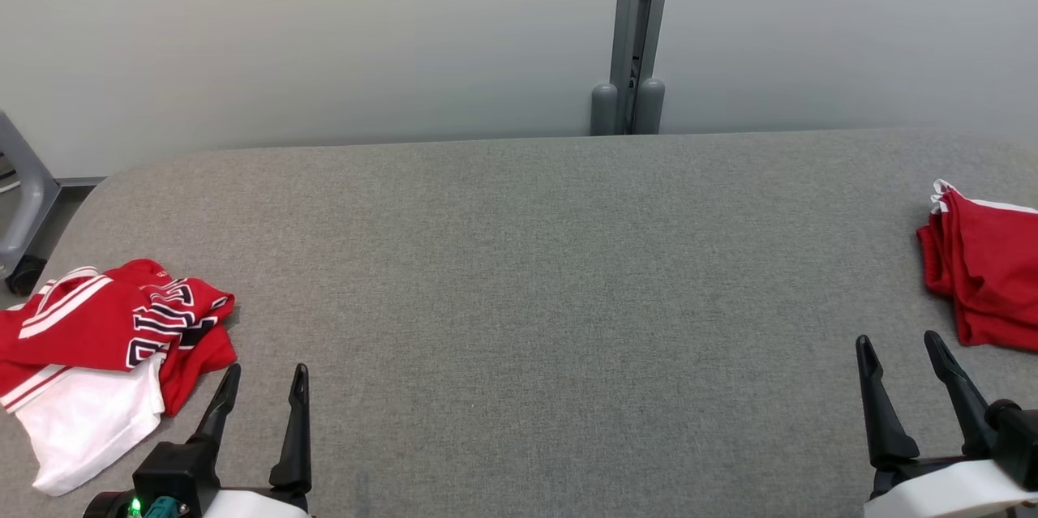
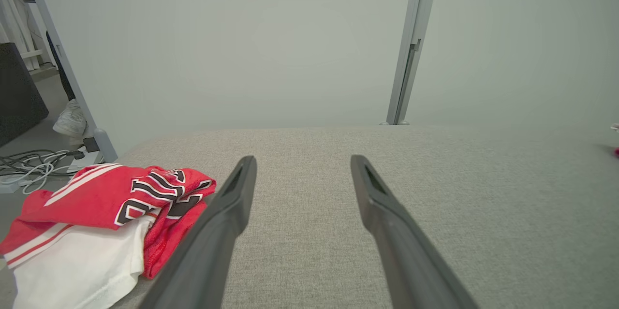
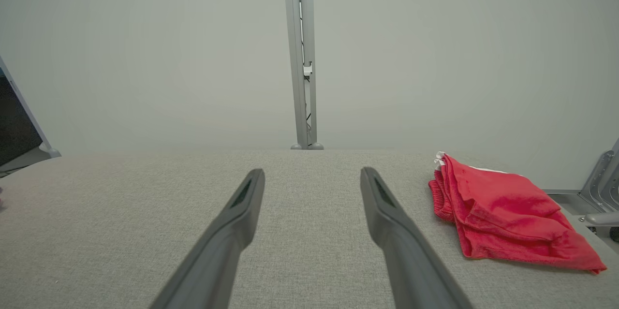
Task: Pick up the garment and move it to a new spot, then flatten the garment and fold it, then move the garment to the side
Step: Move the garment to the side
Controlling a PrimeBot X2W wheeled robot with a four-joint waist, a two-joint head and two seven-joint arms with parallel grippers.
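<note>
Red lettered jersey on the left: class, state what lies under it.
White cloth pokes out beneath the red jersey, on the grey table. How far it reaches underneath is covered.

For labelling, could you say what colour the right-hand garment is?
The garment is red; right wrist view.

Crumpled red-white jersey [image 1: 105,323] lies left, folded red garment [image 1: 985,275] right.

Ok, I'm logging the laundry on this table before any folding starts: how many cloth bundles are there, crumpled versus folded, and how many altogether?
Crumpled red and white jersey heap: 1
Loosely folded red garment: 1
Total: 2
Whether the heap is one piece or more cannot be told.
</note>
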